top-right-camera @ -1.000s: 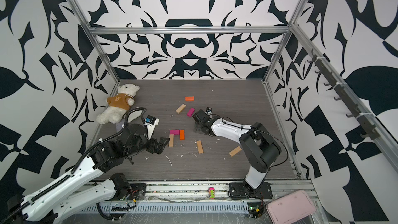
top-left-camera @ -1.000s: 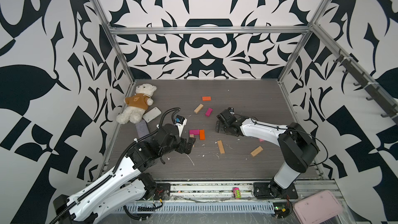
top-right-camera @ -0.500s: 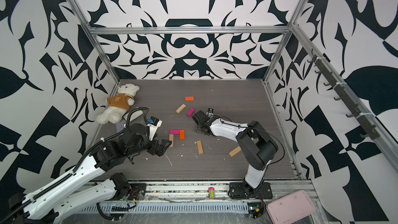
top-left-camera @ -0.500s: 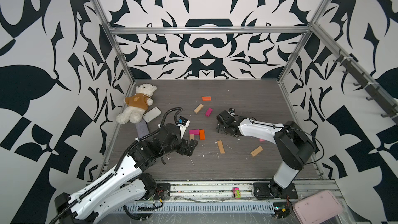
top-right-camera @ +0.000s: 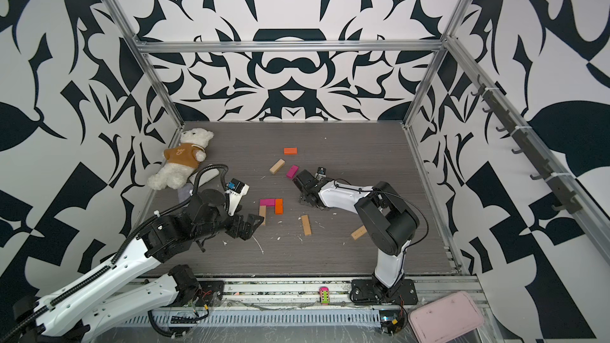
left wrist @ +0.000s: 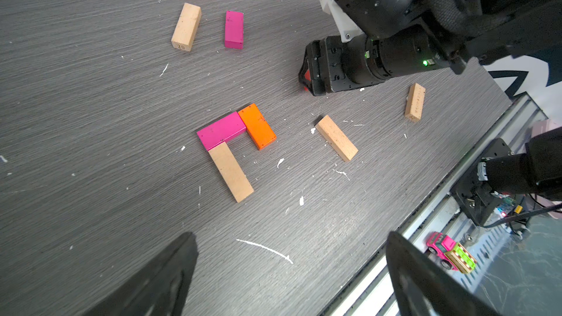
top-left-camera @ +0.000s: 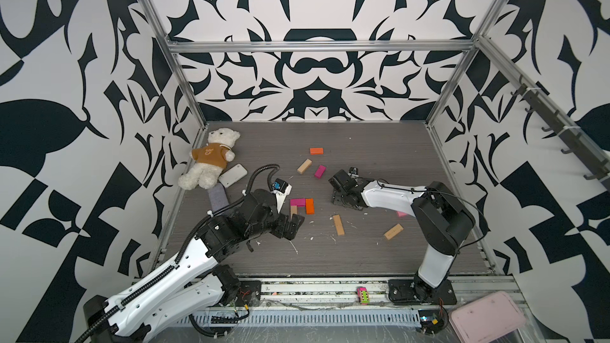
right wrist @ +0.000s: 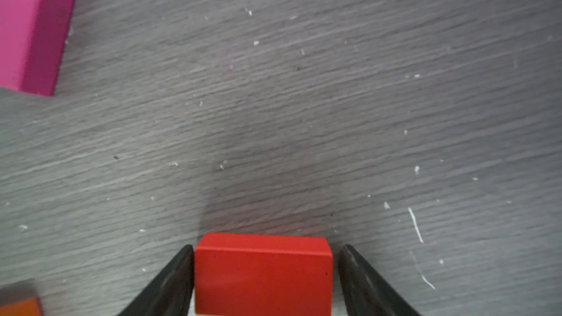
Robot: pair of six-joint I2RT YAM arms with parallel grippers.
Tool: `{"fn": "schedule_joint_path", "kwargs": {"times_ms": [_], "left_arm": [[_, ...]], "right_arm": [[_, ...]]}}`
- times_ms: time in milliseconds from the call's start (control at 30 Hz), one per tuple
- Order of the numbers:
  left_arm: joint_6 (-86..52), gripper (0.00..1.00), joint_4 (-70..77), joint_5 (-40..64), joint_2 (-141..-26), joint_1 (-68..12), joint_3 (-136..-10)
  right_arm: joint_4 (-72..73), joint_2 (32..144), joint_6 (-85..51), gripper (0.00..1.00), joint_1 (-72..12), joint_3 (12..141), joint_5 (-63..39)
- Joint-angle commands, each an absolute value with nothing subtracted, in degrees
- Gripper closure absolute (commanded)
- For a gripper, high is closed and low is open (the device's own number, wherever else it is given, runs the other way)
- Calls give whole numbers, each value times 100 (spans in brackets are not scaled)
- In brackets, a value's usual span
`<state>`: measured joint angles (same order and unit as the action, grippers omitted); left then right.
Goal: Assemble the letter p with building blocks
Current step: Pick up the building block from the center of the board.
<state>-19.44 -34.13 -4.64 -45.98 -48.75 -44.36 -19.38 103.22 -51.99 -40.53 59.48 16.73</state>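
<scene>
The right gripper [right wrist: 267, 249] straddles a red block [right wrist: 263, 272] lying flat on the surface [right wrist: 304, 101]. The block sits near the half-built letter [left wrist: 226, 159], on the side of its orange block [left wrist: 257, 126], but apart from it. The jaws are not clamped: one finger touches the block and the other shows a sliver of gap. That uneven contact could shove or twist the block as they meet, giving a skewed hold. Carried in crooked, it would likely knock the orange block or the magenta block [left wrist: 221, 130] out of line. The left gripper [left wrist: 290, 234], spread wide and empty, hangs off the free end of the letter's tan block [left wrist: 234, 177]. A drift there could bump it.
</scene>
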Motion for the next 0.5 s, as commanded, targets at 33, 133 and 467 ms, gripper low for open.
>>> {"fn": "schedule_joint_path", "kwargs": {"times_ms": [33,133,467], "left_arm": [[-1887,1,-3489,-388,-4526,-4853,-4587],[-1881,1,-3488,-387,-4526,-4852,-4581],[-1876,1,-3497,-387,-4526,-4853,-4582]], "right_arm": [[-1925,10283,-5278,26,-4091,6126,1790],[-1940,10274,-5282,27,-4111,6131,1815],[-1986,10248,-5273,30,-4162,6120,1901]]}}
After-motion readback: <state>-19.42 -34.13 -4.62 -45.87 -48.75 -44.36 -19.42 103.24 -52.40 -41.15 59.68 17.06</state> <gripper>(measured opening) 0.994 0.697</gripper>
